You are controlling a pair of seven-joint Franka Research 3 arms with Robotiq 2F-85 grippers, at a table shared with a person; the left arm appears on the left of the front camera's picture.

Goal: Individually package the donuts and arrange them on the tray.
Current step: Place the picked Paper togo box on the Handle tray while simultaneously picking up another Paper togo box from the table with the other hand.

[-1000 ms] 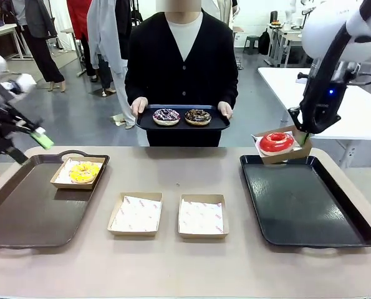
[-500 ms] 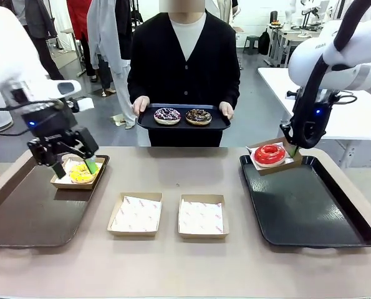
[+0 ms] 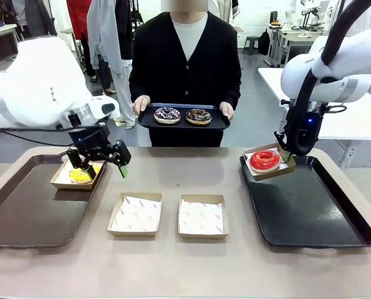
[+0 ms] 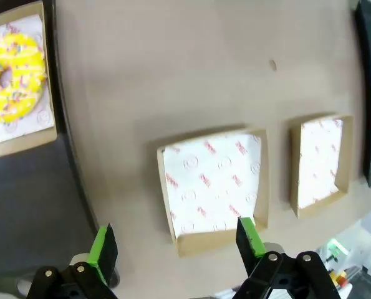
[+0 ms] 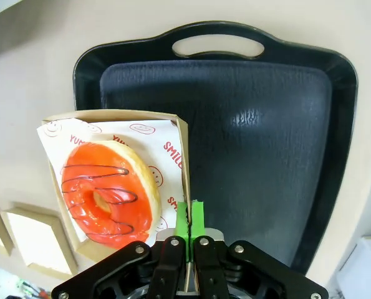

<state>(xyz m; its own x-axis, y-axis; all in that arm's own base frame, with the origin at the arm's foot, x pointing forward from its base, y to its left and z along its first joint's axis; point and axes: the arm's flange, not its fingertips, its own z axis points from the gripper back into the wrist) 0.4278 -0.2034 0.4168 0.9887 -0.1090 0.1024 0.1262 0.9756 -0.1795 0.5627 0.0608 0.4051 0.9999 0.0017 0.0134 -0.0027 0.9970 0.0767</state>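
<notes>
My right gripper (image 3: 287, 154) (image 5: 189, 219) is shut on the side wall of a cardboard box (image 3: 269, 163) (image 5: 180, 156). In that box is the red-iced donut (image 3: 264, 160) (image 5: 107, 193), tilted over the far left corner of the right tray (image 3: 310, 205) (image 5: 247, 124). My left gripper (image 3: 101, 167) (image 4: 176, 243) hangs open and holds nothing, above the table beside the left tray (image 3: 23, 212). The yellow donut (image 3: 80, 174) (image 4: 10, 78) lies in a box on that tray. A person holds a small dark tray (image 3: 183, 124) with the sprinkled donut (image 3: 167, 115) and the dark chocolate donut (image 3: 198, 116).
Two empty paper-lined boxes (image 3: 136, 213) (image 3: 202, 216) stand side by side at the table's middle; the left wrist view looks down on both boxes (image 4: 213, 187) (image 4: 319, 163). The person stands at the far edge. The near half of each big tray is bare.
My left arm has swung in from the left, passing over the yellow donut's box to the tray's right edge. My right gripper has carried the red donut's box lower and leftward.
</notes>
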